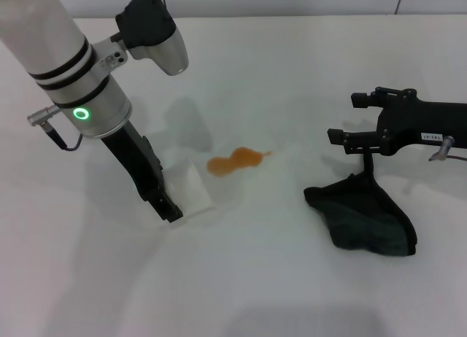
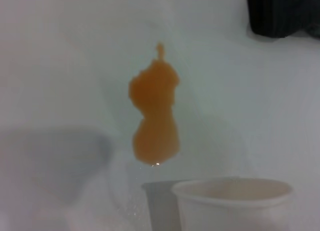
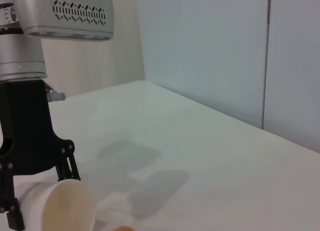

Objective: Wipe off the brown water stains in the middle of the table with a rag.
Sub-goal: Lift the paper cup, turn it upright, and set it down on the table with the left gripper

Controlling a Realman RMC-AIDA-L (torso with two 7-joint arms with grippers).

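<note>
The brown water stains [image 1: 235, 162] lie as an orange-brown puddle of two joined blobs near the middle of the white table [image 1: 255, 286]; the left wrist view shows the puddle [image 2: 155, 111] close up. To the right, the dark green-black rag [image 1: 365, 219] rests on the table with one peak pulled up. My right gripper [image 1: 366, 173] is open above that peak. My left gripper [image 1: 175, 206] sits left of the puddle, shut on a white cup [image 1: 193, 187] tipped on its side. The cup [image 3: 60, 206] opens toward the rag side.
The rag's edge [image 2: 282, 13] shows beyond the puddle in the left wrist view, and the cup's rim [image 2: 232, 191] is nearest that camera. The left arm's silver body [image 1: 80, 67] stands tall at the far left. A wall runs behind the table's far edge [image 3: 210, 111].
</note>
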